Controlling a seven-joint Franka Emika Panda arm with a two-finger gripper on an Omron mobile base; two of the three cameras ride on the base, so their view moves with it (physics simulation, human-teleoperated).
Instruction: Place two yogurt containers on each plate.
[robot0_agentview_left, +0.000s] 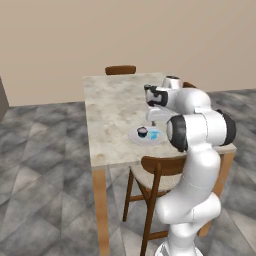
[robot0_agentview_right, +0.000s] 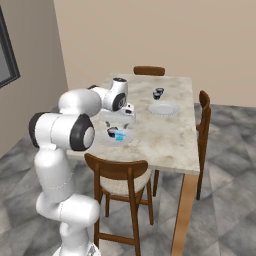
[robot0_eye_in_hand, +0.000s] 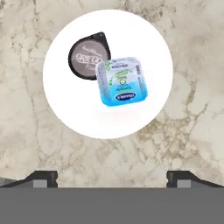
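Observation:
A white plate (robot0_eye_in_hand: 70, 100) lies on the marble table directly below my gripper (robot0_eye_in_hand: 111, 179). It holds two yogurt containers side by side and touching: a dark round one with a brownish lid (robot0_eye_in_hand: 87, 57) and one with a bright light-blue lid (robot0_eye_in_hand: 122, 81). The fingertips (robot0_eye_in_hand: 43, 177) stand wide apart with nothing between them, so the gripper is open and hovers above the plate (robot0_agentview_left: 136, 138) (robot0_agentview_right: 128, 140). A second plate (robot0_agentview_right: 164, 108) lies farther along the table, with two more dark yogurt containers stacked on the table just beyond it.
The marble table (robot0_agentview_left: 112, 115) has wooden legs. A wooden chair (robot0_agentview_left: 157, 167) is tucked in at the near side, right in front of the robot. More chairs stand at the far end (robot0_agentview_right: 148, 70) and the right side (robot0_agentview_right: 203, 107).

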